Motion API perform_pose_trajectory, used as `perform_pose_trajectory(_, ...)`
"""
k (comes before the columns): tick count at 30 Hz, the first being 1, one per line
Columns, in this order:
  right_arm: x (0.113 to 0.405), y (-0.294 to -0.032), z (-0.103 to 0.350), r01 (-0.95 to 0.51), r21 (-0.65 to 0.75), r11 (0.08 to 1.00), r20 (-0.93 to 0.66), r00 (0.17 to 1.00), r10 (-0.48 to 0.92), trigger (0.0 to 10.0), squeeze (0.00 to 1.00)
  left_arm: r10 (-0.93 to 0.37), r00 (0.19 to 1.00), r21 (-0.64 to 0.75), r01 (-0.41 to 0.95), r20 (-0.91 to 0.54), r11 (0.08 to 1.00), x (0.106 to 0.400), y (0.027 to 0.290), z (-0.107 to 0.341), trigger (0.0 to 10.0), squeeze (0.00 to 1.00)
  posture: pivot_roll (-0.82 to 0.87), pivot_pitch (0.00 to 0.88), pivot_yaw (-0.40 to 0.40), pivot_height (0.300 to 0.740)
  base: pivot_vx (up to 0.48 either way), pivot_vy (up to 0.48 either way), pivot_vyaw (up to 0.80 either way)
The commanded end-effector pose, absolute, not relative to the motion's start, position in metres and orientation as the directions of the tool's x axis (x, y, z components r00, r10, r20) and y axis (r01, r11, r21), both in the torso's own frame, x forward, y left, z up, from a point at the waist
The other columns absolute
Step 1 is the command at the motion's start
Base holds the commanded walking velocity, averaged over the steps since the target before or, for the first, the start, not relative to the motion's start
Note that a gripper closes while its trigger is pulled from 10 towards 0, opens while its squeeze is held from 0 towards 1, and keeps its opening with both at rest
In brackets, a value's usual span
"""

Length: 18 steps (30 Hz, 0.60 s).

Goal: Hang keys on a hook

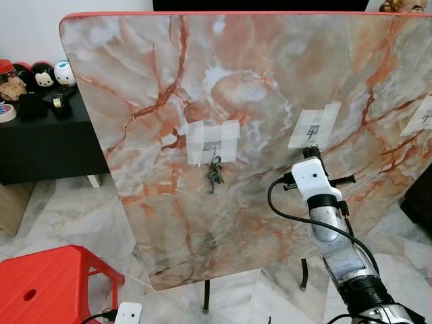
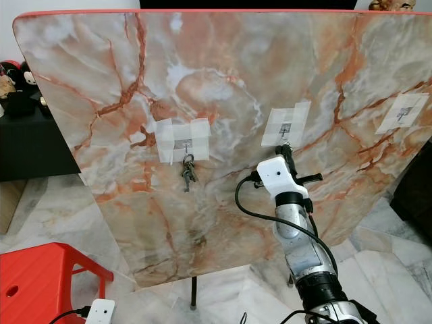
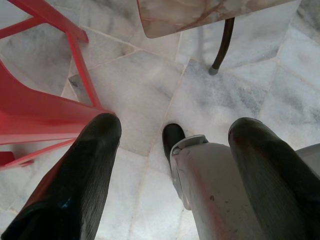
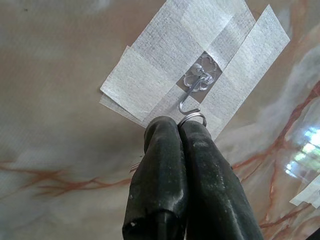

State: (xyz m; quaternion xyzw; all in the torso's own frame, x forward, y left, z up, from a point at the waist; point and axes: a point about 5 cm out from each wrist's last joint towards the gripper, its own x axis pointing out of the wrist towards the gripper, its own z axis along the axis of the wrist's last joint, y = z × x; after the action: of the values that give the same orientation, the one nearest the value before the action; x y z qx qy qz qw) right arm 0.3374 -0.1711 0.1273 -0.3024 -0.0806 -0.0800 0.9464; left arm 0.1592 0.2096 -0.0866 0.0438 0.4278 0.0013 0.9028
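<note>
A marble board (image 1: 270, 67) stands upright with three hooks taped to it. One bunch of keys (image 1: 214, 174) hangs from the left hook (image 1: 214, 146). My right gripper (image 1: 312, 154) is raised against the board just under the middle hook (image 1: 311, 132). In the right wrist view its fingers (image 4: 165, 150) are shut on a thin metal key ring (image 4: 192, 119), whose loop sits right below the tip of that hook (image 4: 192, 97); the keys are hidden behind the fingers. My left gripper (image 3: 176, 127) hangs low over the floor, open and holding nothing.
A third taped hook (image 2: 403, 113) is bare at the board's right edge. A red plastic stool (image 1: 47, 283) stands at the lower left. A black cabinet (image 1: 40, 135) with toys is behind on the left. Thin dark legs (image 1: 206, 297) hold the board above the marble floor.
</note>
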Motion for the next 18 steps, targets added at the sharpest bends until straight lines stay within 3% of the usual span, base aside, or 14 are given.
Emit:
perform_pose_trajectory(1,0.3401,-0.1768,0.1294,0.211,-0.564,0.799,0.195,0.974,-0.119,10.0,0.0,0.047,0.611,0.081,0.029,-0.79,0.996,0.1533,0.2114,-0.0893,10.0,0.0,0.01,0.025,-0.076,0.74,0.0,0.0,0.0)
perform_pose_trajectory(18,0.3433,-0.1832,0.135,0.233,-0.56,0.795,0.212,0.968,-0.135,10.0,0.0,0.046,0.613,0.083,0.031,-0.789,0.996,0.154,0.211,-0.0891,10.0,0.0,0.01,0.026,-0.073,0.74,0.0,0.0,0.0)
